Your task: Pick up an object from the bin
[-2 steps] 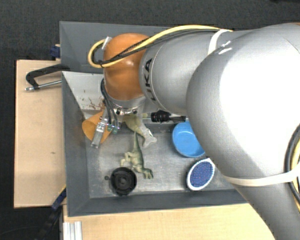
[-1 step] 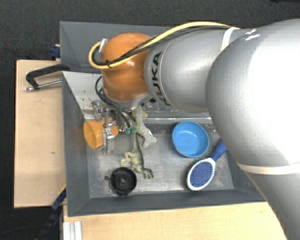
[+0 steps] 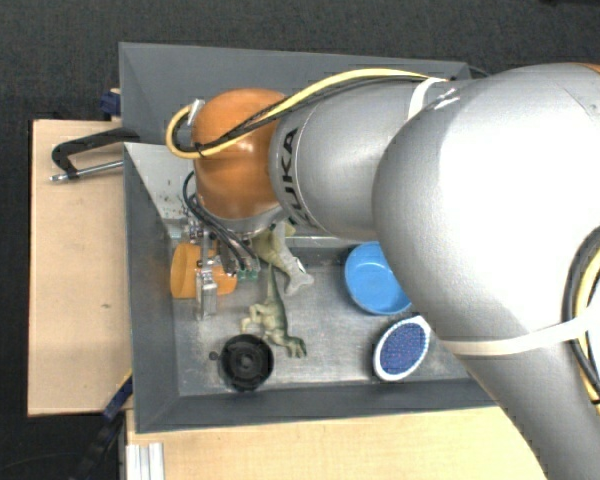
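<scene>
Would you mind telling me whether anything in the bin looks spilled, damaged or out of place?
Nothing stands out. The blue cup, blue-and-white round piece, black round piece, greenish toy figure and orange object beside the gripper lie loose on the bin floor, seemingly undamaged.

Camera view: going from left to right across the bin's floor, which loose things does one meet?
orange thing → black round cap → blue cup. Left out for overlap: green toy figure, white-rimmed blue disc.
</scene>
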`<state>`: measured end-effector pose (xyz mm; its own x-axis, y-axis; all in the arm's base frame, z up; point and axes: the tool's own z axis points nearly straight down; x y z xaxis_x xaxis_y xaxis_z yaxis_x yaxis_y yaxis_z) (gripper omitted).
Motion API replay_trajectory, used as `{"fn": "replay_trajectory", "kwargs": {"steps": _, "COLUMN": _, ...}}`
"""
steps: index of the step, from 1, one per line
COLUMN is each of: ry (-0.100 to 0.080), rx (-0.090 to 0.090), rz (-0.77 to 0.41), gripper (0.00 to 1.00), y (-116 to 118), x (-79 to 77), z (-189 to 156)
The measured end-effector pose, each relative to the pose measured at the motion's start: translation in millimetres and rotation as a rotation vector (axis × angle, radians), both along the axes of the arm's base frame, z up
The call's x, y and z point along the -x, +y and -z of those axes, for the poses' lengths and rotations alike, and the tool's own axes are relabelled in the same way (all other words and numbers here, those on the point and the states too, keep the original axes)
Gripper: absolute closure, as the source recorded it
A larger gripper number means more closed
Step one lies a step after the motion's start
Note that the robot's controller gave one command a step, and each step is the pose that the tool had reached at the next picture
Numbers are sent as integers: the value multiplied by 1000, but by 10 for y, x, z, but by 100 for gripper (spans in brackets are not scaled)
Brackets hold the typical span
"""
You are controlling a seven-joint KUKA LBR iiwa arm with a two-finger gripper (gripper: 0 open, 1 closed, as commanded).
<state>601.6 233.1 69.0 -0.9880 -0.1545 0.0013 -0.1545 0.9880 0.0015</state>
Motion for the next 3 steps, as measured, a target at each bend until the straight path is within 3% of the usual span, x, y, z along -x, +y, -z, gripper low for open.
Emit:
{"fn": "replay_trajectory", "kwargs": {"steps": 1, "ry": 0, "rx": 2, "rz": 456, "gripper": 0, "y": -186, "x": 189, "z": -21}}
{"fn": "replay_trajectory", "kwargs": {"steps": 2, "ry": 0, "rx": 1, "rz": 455, "gripper": 100, "y": -183, "x": 188, "z": -19}}
{"fn": "replay_trajectory", "kwargs": {"steps": 3, "ry": -7, "rx": -4, "rz": 455, "gripper": 100, "y": -173, "x": 171, "z": -323}}
